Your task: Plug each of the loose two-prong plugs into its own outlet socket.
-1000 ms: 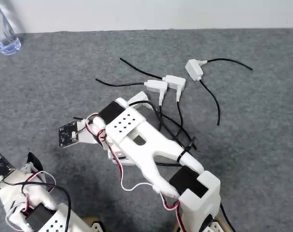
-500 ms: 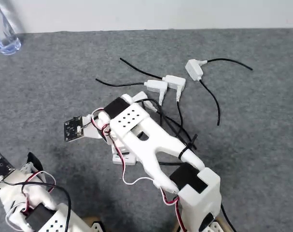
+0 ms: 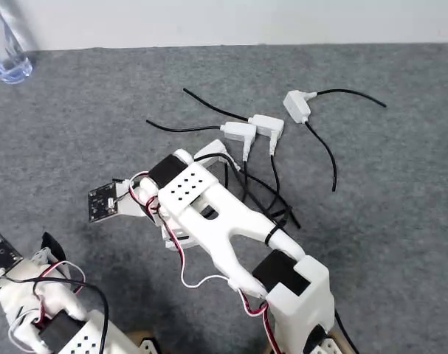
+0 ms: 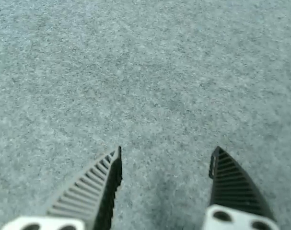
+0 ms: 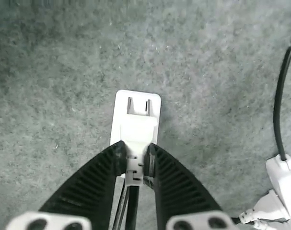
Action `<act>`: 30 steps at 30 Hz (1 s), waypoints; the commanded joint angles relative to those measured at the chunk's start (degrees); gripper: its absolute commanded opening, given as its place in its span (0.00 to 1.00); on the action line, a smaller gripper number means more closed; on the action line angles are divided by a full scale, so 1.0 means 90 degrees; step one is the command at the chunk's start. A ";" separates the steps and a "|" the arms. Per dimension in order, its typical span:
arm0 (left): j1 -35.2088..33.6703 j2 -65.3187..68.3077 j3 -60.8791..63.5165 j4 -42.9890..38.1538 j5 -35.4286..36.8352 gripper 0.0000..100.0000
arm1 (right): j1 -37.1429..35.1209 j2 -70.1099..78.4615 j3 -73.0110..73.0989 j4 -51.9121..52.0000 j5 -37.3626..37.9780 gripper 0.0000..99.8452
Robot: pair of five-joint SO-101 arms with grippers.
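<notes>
Your right end effector point(image 5: 135, 160) pinches a plug point(image 5: 138, 132) over the socket point(image 5: 137, 103); left end effector point(image 4: 167, 167) hangs wide open above bare carpet point(image 4: 159, 72).

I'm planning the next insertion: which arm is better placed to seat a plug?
Right. The right hand is shut on a plug just over a socket; the left hand is open above bare carpet.

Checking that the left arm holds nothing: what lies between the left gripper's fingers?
Bare grey carpet lies there, seen in the left wrist view; the left gripper hangs open above it, gripping nothing.
</notes>
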 commanded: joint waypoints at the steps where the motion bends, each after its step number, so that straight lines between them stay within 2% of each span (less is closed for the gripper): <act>1: 0.0029 -0.0039 -0.0044 0.0049 -0.0049 0.28 | -0.0044 -0.0015 -0.0391 0.0444 -0.0049 0.01; 8: 0.0029 -0.0039 -0.0044 0.0049 -0.0049 0.28 | 0.0269 -0.0005 -0.1338 0.1216 0.0010 0.01; 16: 0.0107 -0.0059 -0.0044 0.0049 -0.0039 0.28 | 0.0278 -0.0073 -0.1348 0.1275 0.0020 0.01; 18: 0.0615 -0.0059 -0.0044 0.0049 -0.0039 0.28 | 0.0269 -0.0298 -0.1348 0.1206 -0.0234 0.01; 23: 0.2637 -0.0068 -0.0044 0.0361 0.0225 0.28 | 0.0239 -0.1001 -0.1319 0.1255 -0.0957 0.01; 26: 0.3516 -0.0068 -0.0044 0.0371 0.1133 0.28 | 0.0269 -0.1324 -0.1114 0.1226 -0.1524 0.01; 30: 0.4484 -0.0068 -0.0044 0.0371 0.3028 0.28 | 0.0366 -0.1636 -0.0840 0.1177 -0.1690 0.01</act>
